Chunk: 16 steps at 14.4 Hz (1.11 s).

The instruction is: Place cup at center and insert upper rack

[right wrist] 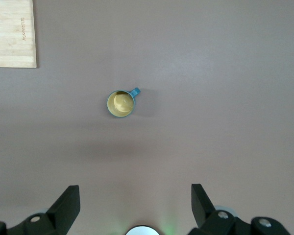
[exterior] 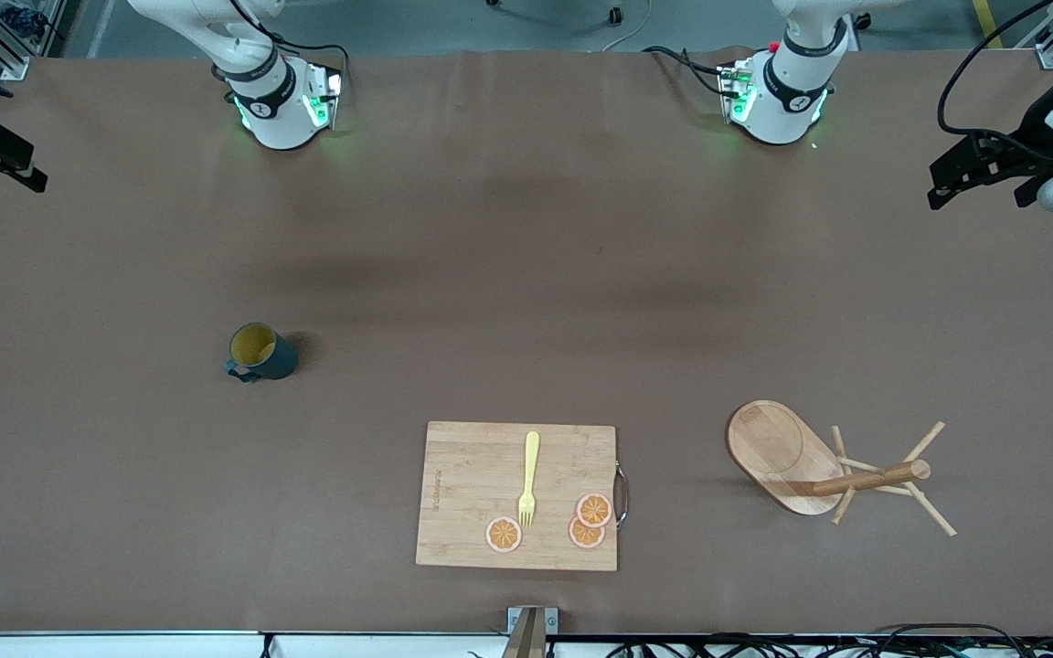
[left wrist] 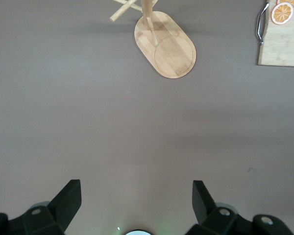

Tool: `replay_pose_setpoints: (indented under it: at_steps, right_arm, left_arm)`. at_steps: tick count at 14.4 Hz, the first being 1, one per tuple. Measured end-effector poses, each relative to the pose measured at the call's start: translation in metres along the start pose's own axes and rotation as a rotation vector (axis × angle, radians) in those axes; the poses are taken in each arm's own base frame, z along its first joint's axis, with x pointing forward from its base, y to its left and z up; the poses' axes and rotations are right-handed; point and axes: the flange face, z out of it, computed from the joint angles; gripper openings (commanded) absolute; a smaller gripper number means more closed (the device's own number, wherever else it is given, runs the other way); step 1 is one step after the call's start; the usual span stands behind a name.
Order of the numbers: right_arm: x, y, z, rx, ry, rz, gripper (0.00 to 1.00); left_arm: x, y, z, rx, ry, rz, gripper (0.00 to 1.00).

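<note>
The cup, dark teal with a mustard-yellow inside, stands upright on the table toward the right arm's end; it also shows in the right wrist view. The upper rack, a light wooden mug tree, stands on its oval base toward the left arm's end; the left wrist view shows its base. My left gripper is open and empty, high at the table's edge. My right gripper is open and empty, high at the other end.
A bamboo cutting board lies nearest the front camera between cup and rack. On it are a yellow fork and three orange slices. The two arm bases stand along the back edge.
</note>
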Motion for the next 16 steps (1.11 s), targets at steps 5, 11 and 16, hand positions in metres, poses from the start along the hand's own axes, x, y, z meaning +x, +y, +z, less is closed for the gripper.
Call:
replay_pose_setpoints:
  at_steps: [5,11,16]
  right_arm:
    - [0.000,-0.001,0.000,0.000,0.000,-0.002,1.00]
    - [0.017,0.001,0.033,0.003,-0.080,0.003,1.00]
    - [0.079,-0.027,0.134,0.010,-0.202,-0.084,1.00]
  left_arm:
    - [-0.001,0.001,0.002,0.001,-0.017,0.006,1.00]
    - [0.000,0.002,0.003,0.000,-0.019,0.009,1.00]
    - [0.000,0.002,0.004,0.000,-0.020,0.011,1.00]
